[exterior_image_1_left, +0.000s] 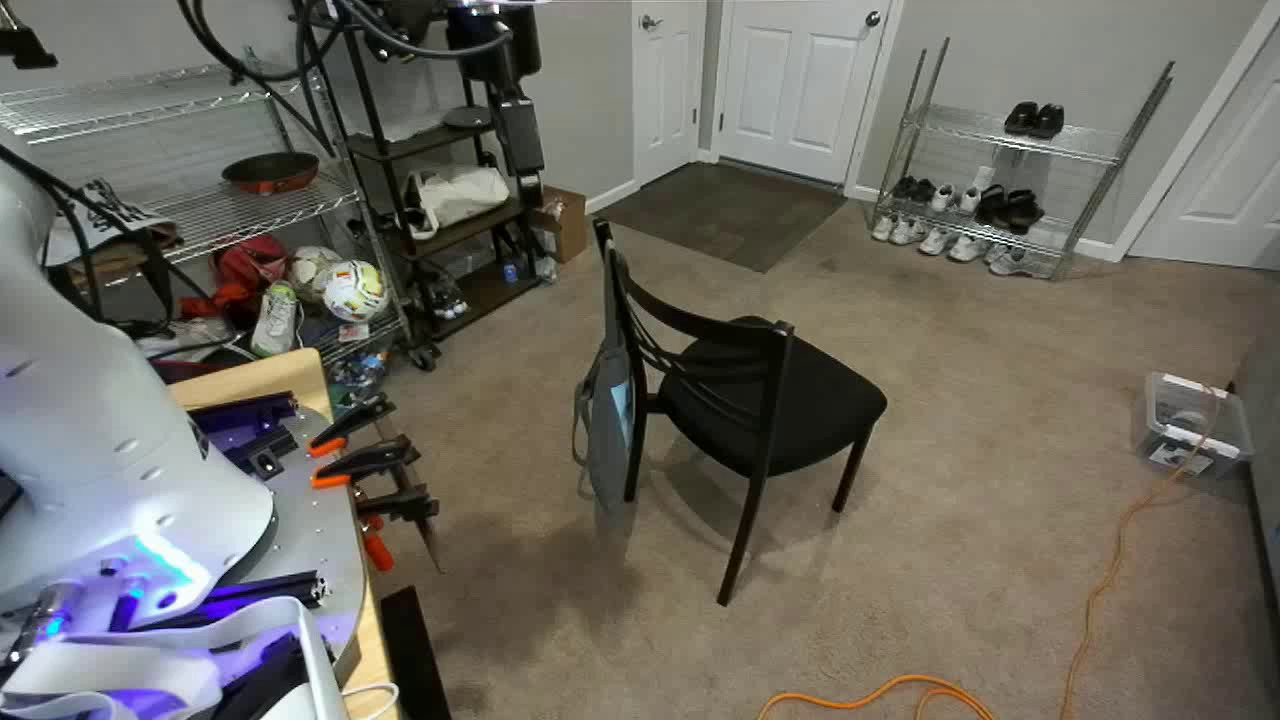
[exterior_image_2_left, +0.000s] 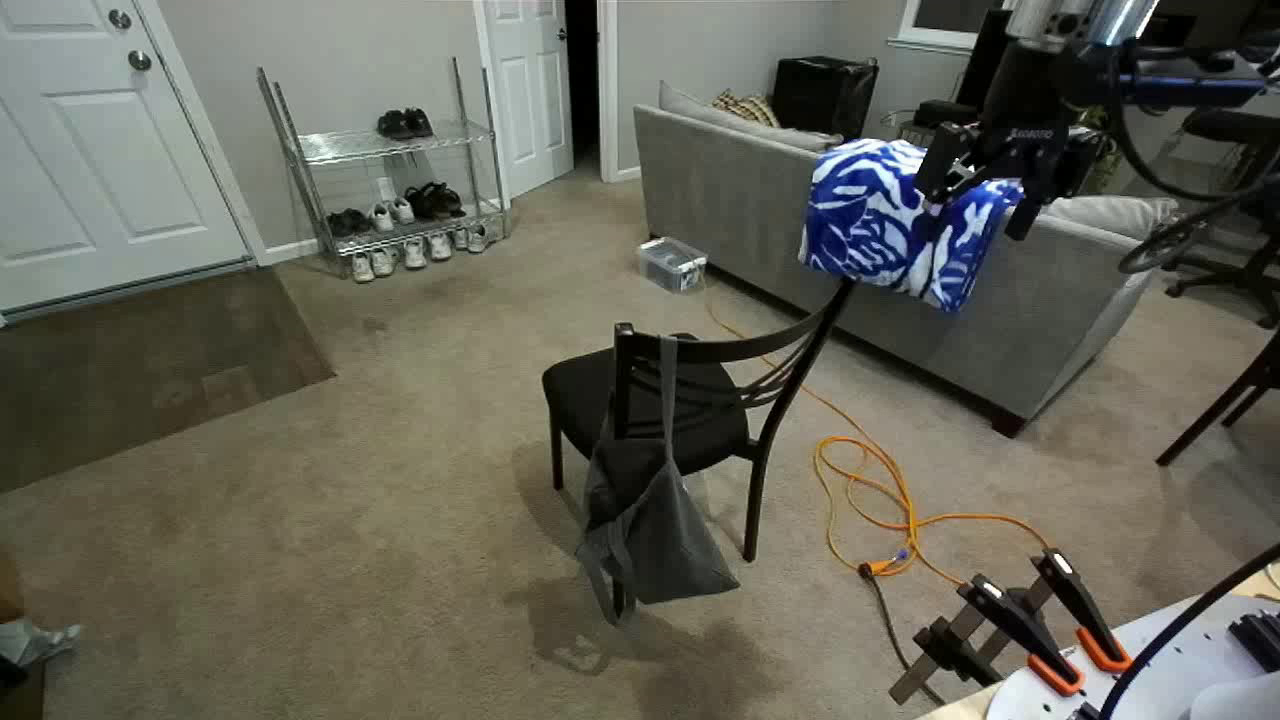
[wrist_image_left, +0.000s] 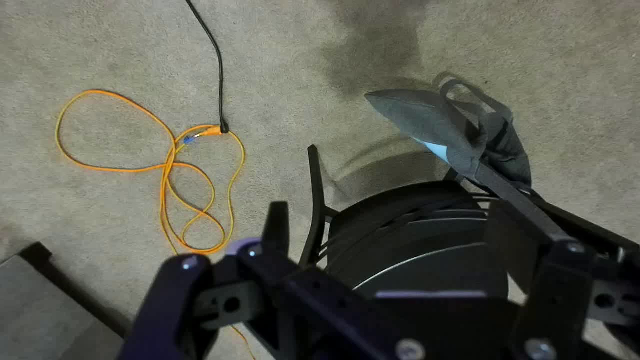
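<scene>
Obscuring part of 1 black chair (wrist_image_left: 425, 235): 1 gripper (wrist_image_left: 392, 230), jaws spread apart; wrist view crops 1 grey sofa (wrist_image_left: 50, 310).

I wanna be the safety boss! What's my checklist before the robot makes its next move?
1. Gripper open: ok, its jaws stand wide apart and hold nothing.
2. Gripper apart from the chair: ok, a gap shows in both exterior views.
3. Chair upright: ok, it stands on the carpet.
4. Gray bag hanging up: ok, its strap goes over the backrest.
5. Bag empty: cannot tell, most of its inside is hidden.
6. Floor tidy: not ok, the orange cord lies there in loose loops.
</scene>
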